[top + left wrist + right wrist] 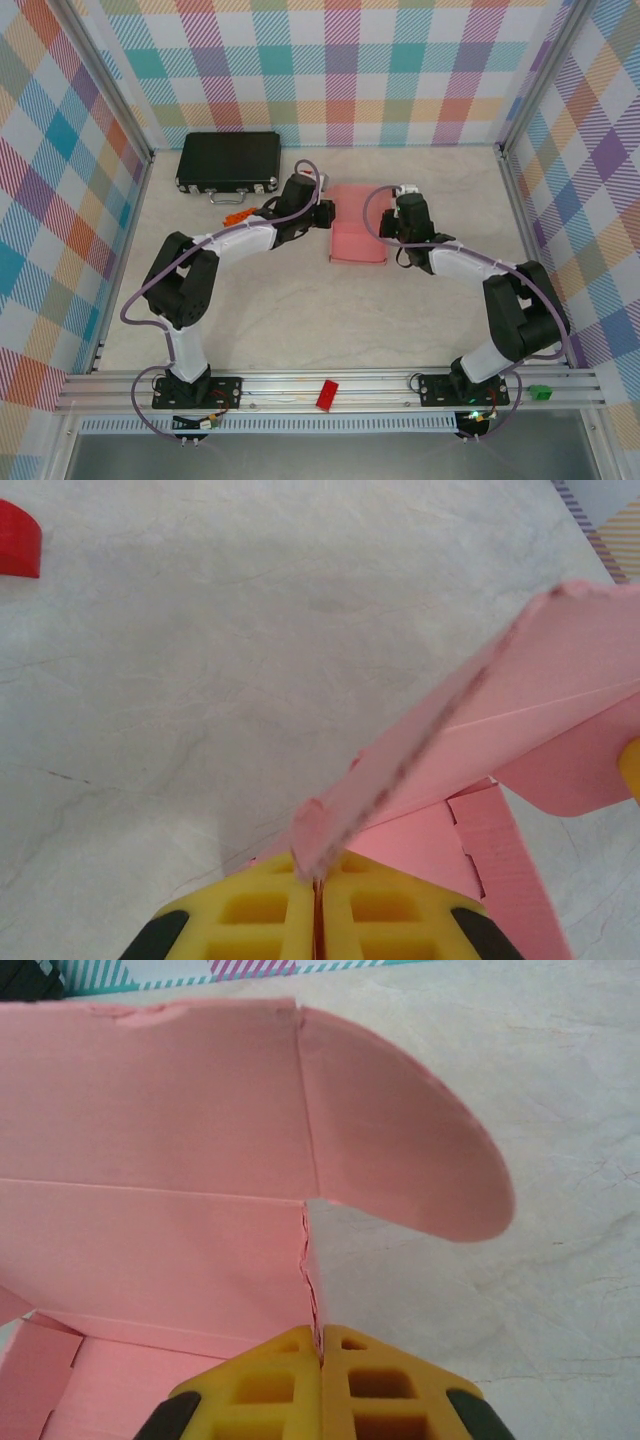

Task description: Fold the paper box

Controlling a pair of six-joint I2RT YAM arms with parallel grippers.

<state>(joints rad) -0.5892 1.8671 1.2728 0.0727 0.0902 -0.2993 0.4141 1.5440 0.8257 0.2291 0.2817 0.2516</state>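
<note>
Left claw (322,215): closed, pinching the left edge of the box (358,238). In the left wrist view the yellow fingers (250,910) meet with a thin line of pink card clamped between them, left claw (318,880) at the low end of a raised panel.

Box: mid-worktop (300,300), directly between the two claws, touching both. Long axis runs away from the arm bases, near to far. The left side lies inward of the left claw, the right side inward of the right claw; neither arm is clearly nearer.

Look of box (560,680): plain light-pink thin card, matte, only part formed. One panel is lifted and tilted, seen nearly edge-on; loose tabs lie flat beneath it. From the right wrist, box (150,1160) shows an upright wall with one horizontal crease, floor panel below, and a rounded ear flap (410,1140) swung out to the right of a vertical crease. Walls not locked; top open.

Right claw (390,228): closed, right claw (320,1345) gripping the card at the foot of that vertical crease.

Judgement: folding is mid-way; the coming move turns on bringing both side walls inward.
</note>
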